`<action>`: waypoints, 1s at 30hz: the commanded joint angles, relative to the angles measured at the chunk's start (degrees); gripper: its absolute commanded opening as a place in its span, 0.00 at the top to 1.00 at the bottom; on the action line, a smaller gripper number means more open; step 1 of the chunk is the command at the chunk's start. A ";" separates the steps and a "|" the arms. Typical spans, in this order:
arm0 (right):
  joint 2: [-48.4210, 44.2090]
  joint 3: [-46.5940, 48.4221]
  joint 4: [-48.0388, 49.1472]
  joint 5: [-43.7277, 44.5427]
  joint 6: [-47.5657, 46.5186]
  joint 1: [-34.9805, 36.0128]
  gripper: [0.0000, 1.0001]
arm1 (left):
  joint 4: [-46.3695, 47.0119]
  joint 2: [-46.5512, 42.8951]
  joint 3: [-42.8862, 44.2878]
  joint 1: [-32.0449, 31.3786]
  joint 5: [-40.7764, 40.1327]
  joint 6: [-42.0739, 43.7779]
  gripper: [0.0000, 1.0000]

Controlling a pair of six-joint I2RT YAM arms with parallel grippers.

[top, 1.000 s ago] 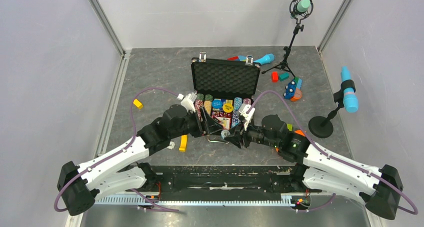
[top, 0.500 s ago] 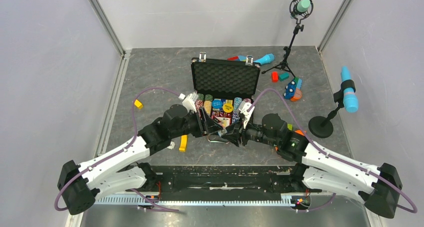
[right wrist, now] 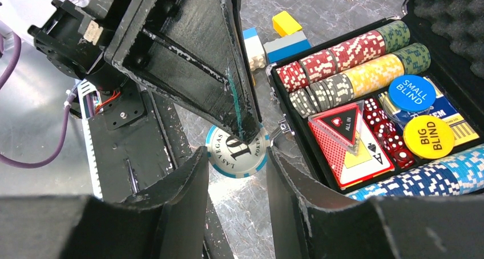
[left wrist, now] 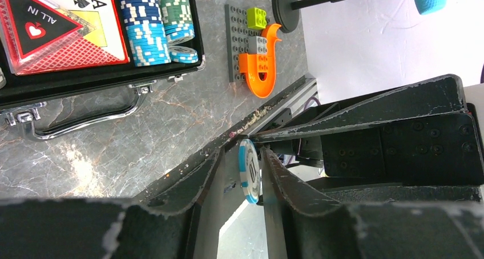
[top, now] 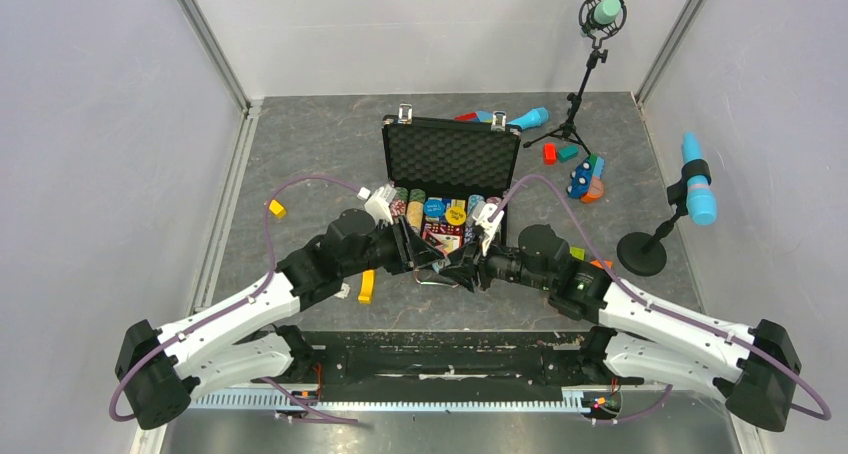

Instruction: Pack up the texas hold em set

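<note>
The black case [top: 450, 156] lies open mid-table, its foam lid up, with chip rows [right wrist: 365, 71], a card deck [right wrist: 348, 150], red dice and "SMALL BLIND" and "BIG BLIND" buttons [right wrist: 428, 136] inside. My two grippers meet just in front of it. My right gripper [right wrist: 237, 156] is shut on the rim of a light-blue and white "10" poker chip [right wrist: 237, 152]. My left gripper [left wrist: 241, 156] straddles the same chip [left wrist: 249, 170]. The chip lies against one left finger, with a gap to the other. Top view: left gripper [top: 438, 262], right gripper [top: 463, 271].
Yellow blocks [top: 276, 208] [top: 366, 286] lie left of the case. An orange hook on a grey plate [left wrist: 255, 56] lies to its right. Toy blocks [top: 582, 174] and blue microphones on stands [top: 696, 189] [top: 603, 14] stand at the back right. The case handle [left wrist: 85, 122] faces the arms.
My right gripper has moved a little left with the chip, up to my left gripper. The left arm has barely moved.
</note>
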 commanded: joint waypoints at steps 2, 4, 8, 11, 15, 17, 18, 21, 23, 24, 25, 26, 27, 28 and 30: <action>0.68 3.36 2.71 -0.12 -1.16 0.28 0.76 | 2.30 0.00 0.18 -0.34 1.24 -1.83 0.67; 1.02 3.40 2.95 -0.04 -1.29 0.28 0.76 | 2.30 0.03 0.32 -0.36 1.25 -1.84 0.69; 1.50 3.48 3.49 0.28 -1.37 0.29 0.75 | 2.30 -0.06 0.31 -0.36 1.25 -1.92 0.73; 1.86 3.40 3.70 0.85 -1.71 0.28 0.75 | 2.30 -0.15 0.12 -0.36 1.08 -1.94 0.74; 1.25 2.92 1.81 4.55 -1.83 0.28 0.73 | 0.15 -0.92 0.41 -0.36 -1.01 -0.95 0.73; -0.06 1.91 1.46 7.65 -1.39 0.31 0.72 | -1.53 -1.57 0.91 -0.36 -2.43 -0.21 0.72; -0.58 1.47 1.21 9.87 -1.00 0.28 0.71 | -2.22 -1.76 1.22 -0.36 -2.76 0.15 0.72; -1.98 0.68 -0.02 15.81 -0.15 0.28 0.63 | -4.19 -1.83 2.16 -0.36 -3.91 1.42 0.67; -1.94 0.99 -1.78 19.96 0.61 0.28 0.58 | -5.73 -1.81 2.82 -0.36 -4.85 2.17 0.61; -1.53 1.38 -2.92 21.37 0.76 0.24 0.57 | -6.42 -1.75 3.06 -0.35 -5.56 2.52 0.57; -1.02 2.05 -3.74 23.39 1.32 0.28 0.56 | -7.02 -1.76 3.29 -0.35 -6.03 2.92 0.54; -0.41 2.75 -6.49 25.39 1.89 0.29 0.55 | -7.33 -1.49 3.56 -0.31 -6.65 3.39 0.49; 0.17 3.55 -8.04 27.61 2.54 0.29 0.54 | -7.52 -1.10 3.80 -0.25 -7.19 3.89 0.45; 0.68 4.16 -9.64 29.52 3.11 0.28 0.54 | -7.54 -0.13 4.29 -0.16 -7.69 4.65 0.42; 0.92 4.76 -11.56 31.67 4.29 0.28 0.54 | -8.77 3.23 6.48 -0.09 -8.53 6.24 0.37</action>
